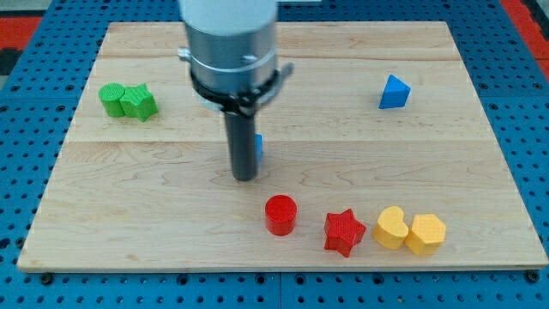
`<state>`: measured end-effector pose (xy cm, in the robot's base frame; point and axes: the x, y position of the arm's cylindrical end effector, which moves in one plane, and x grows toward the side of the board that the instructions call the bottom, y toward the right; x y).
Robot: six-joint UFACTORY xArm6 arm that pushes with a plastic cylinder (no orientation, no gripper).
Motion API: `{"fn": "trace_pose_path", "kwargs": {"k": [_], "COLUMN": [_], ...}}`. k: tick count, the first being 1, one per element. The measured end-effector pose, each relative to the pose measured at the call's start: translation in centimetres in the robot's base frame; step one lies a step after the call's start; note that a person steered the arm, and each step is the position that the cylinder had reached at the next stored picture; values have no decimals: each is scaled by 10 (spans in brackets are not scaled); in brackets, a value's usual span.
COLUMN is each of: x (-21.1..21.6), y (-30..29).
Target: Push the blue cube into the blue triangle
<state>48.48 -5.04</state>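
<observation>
My tool is a bare rod with no jaws to open or close, so it holds nothing; my tip [245,178] rests on the desk [154,232], right against the blue cube [258,148]. The rod hides most of the cube: only a blue sliver shows on the rod's right edge. Blue triangle [394,92] sits well apart from the cube, toward the view's upper right. Judgement: contact made, but nearly the whole push remains. Red cylinder [280,214] lies below the cube, off that path.
</observation>
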Motion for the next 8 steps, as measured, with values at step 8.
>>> {"fn": "trace_pose_path", "kwargs": {"k": [8], "x": [-86], "y": [140]}}
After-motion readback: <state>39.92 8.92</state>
